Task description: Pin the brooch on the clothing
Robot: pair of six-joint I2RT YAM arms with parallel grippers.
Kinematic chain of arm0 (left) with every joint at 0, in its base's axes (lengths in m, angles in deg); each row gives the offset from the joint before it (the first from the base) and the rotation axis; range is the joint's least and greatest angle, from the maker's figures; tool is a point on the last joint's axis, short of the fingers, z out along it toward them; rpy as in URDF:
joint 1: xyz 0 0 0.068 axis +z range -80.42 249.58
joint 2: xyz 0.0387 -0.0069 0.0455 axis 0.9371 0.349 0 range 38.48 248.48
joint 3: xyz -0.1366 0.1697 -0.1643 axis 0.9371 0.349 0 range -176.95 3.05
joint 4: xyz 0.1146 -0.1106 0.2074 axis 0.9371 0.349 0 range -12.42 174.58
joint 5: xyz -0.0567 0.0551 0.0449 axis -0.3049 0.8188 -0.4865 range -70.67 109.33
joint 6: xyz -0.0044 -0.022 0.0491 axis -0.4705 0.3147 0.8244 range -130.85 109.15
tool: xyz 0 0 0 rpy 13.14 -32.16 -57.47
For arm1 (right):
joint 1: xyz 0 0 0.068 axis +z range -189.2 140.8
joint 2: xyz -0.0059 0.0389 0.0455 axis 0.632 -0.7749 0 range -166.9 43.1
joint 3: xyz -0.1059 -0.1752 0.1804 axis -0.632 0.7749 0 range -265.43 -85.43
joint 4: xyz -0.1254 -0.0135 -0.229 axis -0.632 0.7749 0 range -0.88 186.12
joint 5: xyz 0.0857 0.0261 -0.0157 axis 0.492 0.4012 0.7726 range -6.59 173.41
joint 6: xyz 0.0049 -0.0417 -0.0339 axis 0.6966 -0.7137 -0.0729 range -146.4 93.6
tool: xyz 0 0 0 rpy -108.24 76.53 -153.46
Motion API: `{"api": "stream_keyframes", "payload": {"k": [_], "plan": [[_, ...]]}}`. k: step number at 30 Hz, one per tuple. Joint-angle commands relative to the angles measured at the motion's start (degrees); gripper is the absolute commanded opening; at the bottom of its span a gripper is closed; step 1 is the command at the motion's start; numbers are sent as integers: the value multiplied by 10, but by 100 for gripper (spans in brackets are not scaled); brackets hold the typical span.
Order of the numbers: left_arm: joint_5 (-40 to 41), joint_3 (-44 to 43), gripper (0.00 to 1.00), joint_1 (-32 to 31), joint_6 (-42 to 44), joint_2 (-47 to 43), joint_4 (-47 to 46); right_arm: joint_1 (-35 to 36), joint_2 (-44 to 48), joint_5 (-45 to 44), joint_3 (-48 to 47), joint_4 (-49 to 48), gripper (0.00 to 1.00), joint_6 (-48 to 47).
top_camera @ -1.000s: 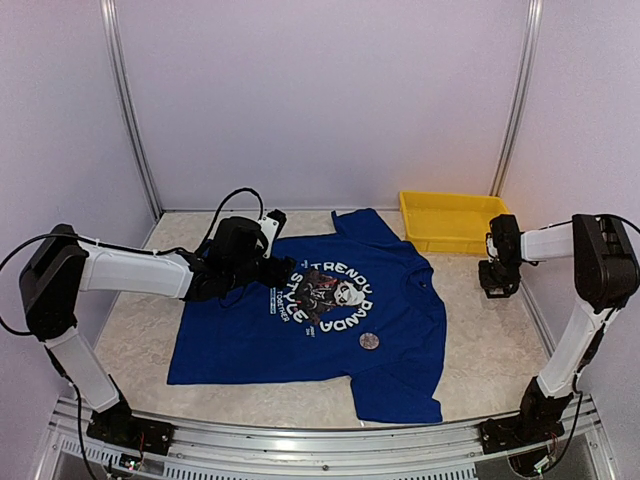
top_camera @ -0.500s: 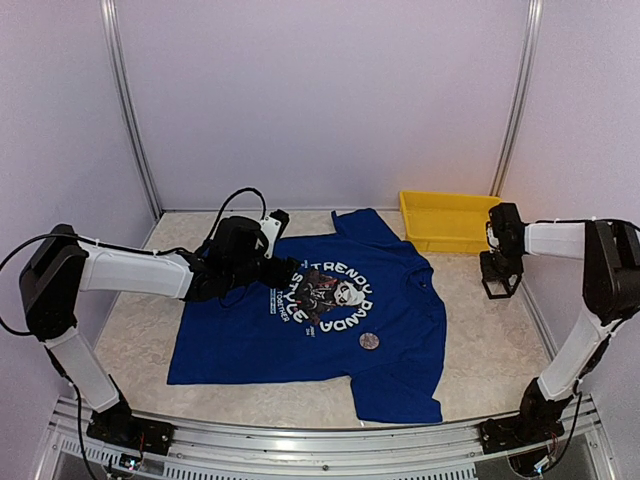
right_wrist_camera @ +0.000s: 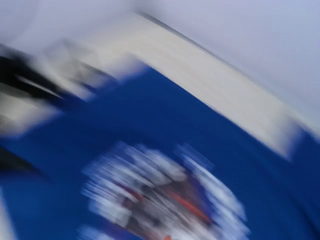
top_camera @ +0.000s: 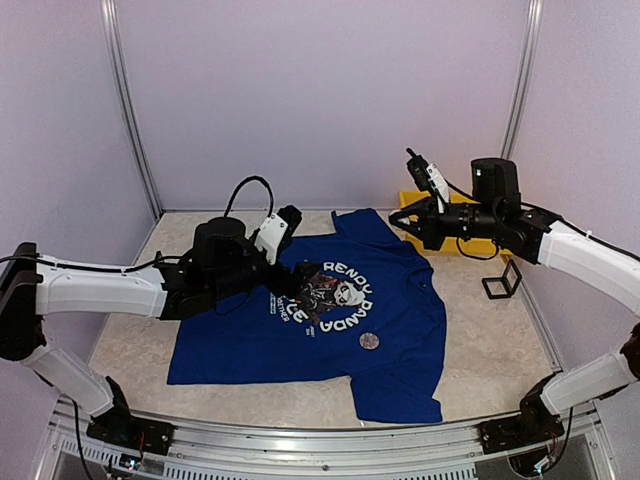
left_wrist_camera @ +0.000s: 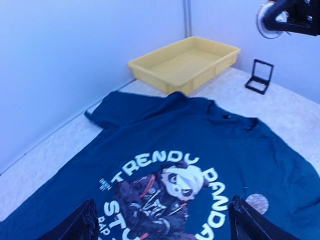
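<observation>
brooch first: i take it to be the pale round disc (left_wrist_camera: 268, 20) pinched at the tip of my right gripper (top_camera: 408, 222), whose fingers are closed tight on it, raised well above the table at the far right, near the yellow tray (left_wrist_camera: 155, 79). the left wrist view shows this best. the right wrist view is too smeared to show its own fingers, only blue cloth and print below

the clothing (top_camera: 400, 320), a blue t-shirt, lies flat mid-table. its long axis runs across the table, hem toward the left arm and neck toward the right, as far as i can judge. so from the right gripper the shirt is down and to the left, and the plain blue cloth by the neck is nearest. that arm has to do the pinning; the left arm is nearer the panda print (top_camera: 325, 297) but carries nothing

my left gripper (left_wrist_camera: 161, 222) stands wide open, its 2 fingers straddling the lower part of the print, well above the cloth; they do not touch it. 1 more round disc (top_camera: 369, 341) lies on the shirt just beside the print, and i cannot tell what it is. a small black stand (top_camera: 502, 281) sits on the table right of the shirt, apart from it
</observation>
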Motion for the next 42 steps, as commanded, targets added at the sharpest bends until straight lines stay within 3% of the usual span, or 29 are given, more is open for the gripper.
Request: {"api": "stream_keyframes", "payload": {"k": [1,4,10,13,18,22,27,31,40,42], "plan": [[-91,31,85,-50,62,-65,-68,66,18,270,11,-184,0,27],[-175,43,85,-66,61,-105,-97,104,8,315,18,-291,0,93],[-215,71,79,-80,-26,-135,-245,193,-19,316,20,-427,0,139],[-264,72,68,-81,-41,-131,-282,218,-33,315,9,-435,0,138],[-298,55,41,-86,-41,-125,-270,231,-37,309,9,-446,0,143],[-299,58,37,-95,-41,-128,-276,234,-37,301,16,-455,0,144],[-298,47,42,-107,-35,-120,-272,237,-35,296,22,-460,0,143],[-286,34,27,-108,-41,-110,-278,238,-38,301,22,-462,0,144],[-262,22,25,-109,-41,-95,-290,241,-35,304,24,-452,0,135],[-260,17,21,-109,-55,-91,-289,241,-33,304,26,-452,0,134]]}}
